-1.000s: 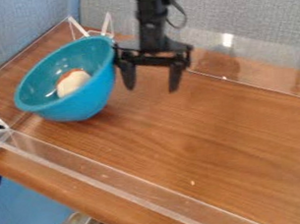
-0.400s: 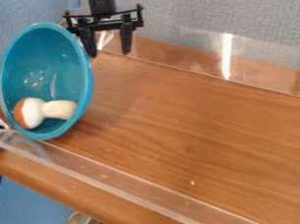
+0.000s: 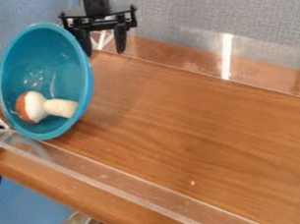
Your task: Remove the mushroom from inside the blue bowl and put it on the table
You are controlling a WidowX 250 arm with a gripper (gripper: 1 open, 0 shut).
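here the blue bowl (image 3: 47,79) tips steeply at far left, mushroom (image 3: 40,107) inside; the pincer (image 3: 101,34), prongs apart and empty, hangs just beside its far rim.

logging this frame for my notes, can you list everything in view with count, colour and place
blue bowl: one, turquoise-blue, far left, tipped on its side with the opening facing the camera
mushroom: one, orange-brown cap with white stem, lying inside the bowl at its lower rim
table: one, brown wood grain, fills the middle
clear walls: low, transparent, along the table edges
backdrop: grey-blue, behind the table
gripper: one, black, top left behind the bowl's rim, fingers pointing down, holding nothing
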